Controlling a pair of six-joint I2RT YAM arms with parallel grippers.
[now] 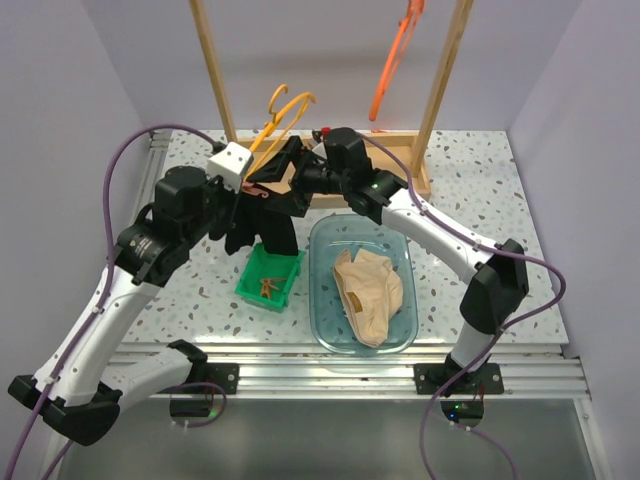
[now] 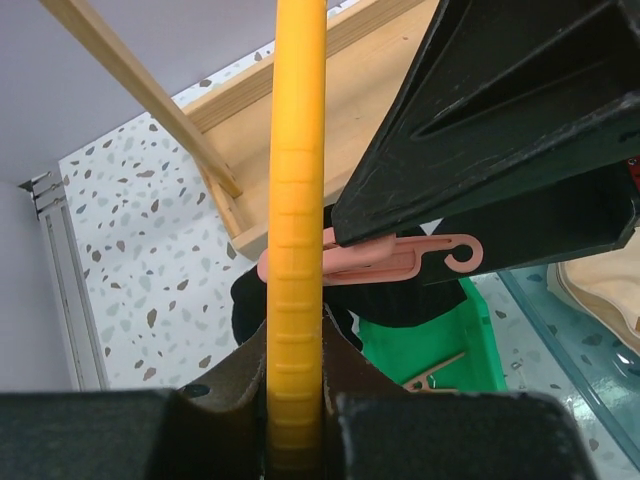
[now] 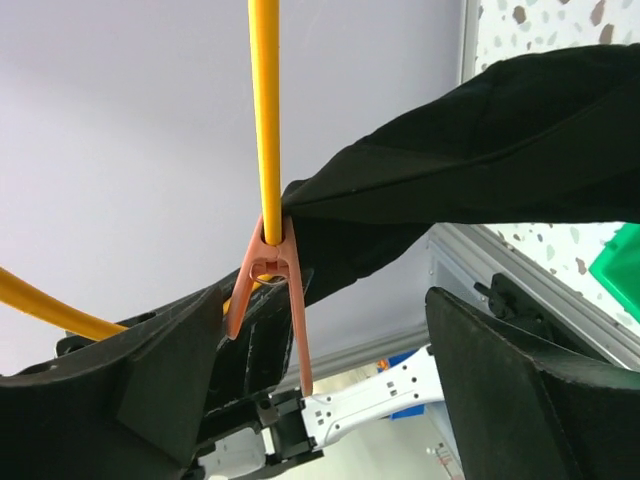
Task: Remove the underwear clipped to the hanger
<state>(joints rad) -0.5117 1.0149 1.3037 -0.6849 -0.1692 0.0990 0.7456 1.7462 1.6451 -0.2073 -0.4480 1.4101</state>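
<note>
My left gripper [image 2: 295, 405] is shut on the lower bar of a yellow hanger [image 2: 297, 200], which it holds up above the table [image 1: 275, 112]. A pink clip [image 3: 270, 285] pins the black underwear [image 3: 480, 170] to that bar, and the cloth hangs limp below it [image 1: 262, 228]. My right gripper [image 3: 320, 400] is open, one finger on each side of the clip's handles and not touching them. The beige underwear [image 1: 368, 295] lies crumpled in a clear bin [image 1: 322, 240], free of the hanger.
A green bin [image 1: 250, 285] with brown clips sits left of the clear bin. A wooden rack [image 1: 432, 95] stands at the back with an orange hanger [image 1: 398, 50] on it. The two grippers crowd together [image 1: 283, 165] over the table's left part, toward the back.
</note>
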